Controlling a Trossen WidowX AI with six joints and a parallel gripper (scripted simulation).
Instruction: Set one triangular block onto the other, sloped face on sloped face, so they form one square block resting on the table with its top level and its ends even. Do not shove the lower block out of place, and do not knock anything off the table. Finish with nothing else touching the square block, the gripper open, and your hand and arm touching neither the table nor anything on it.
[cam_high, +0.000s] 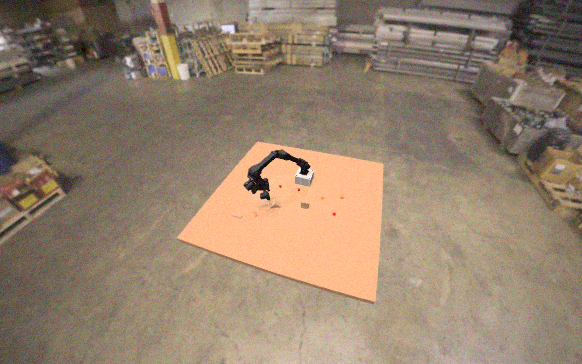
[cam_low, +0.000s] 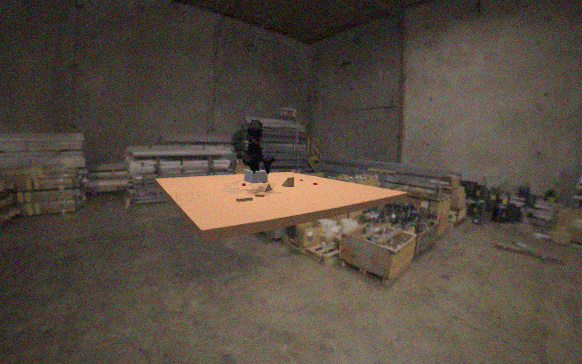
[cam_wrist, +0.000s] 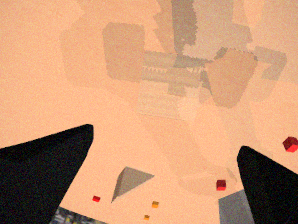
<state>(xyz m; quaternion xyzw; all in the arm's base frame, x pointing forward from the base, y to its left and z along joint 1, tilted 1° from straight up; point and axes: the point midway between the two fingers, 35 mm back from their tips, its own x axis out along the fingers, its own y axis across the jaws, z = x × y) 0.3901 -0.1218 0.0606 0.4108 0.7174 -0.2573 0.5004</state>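
One grey triangular block (cam_high: 304, 205) (cam_low: 288, 182) (cam_wrist: 129, 181) stands alone on the orange table (cam_high: 310, 255) (cam_low: 215, 210), in front of the arm's white base (cam_high: 304, 177) (cam_low: 255, 176). A second, smaller-looking wedge (cam_high: 270, 203) (cam_low: 269, 188) lies on the table well apart from it, just below and beside my gripper; it does not show in the wrist view. My gripper (cam_high: 260, 191) (cam_wrist: 168, 143) is open and empty, hanging a little above the table to the left of the base. In the wrist view the first block, a few small cubes and arm shadows show between the fingers.
Small red cubes (cam_high: 334, 214) (cam_wrist: 221, 184) and orange cubes (cam_high: 322, 198) (cam_wrist: 154, 204) are scattered on the table near the first block. A flat tan piece (cam_high: 236, 216) (cam_low: 244, 199) lies to the left. Pallets and crates stand on the floor around the table.
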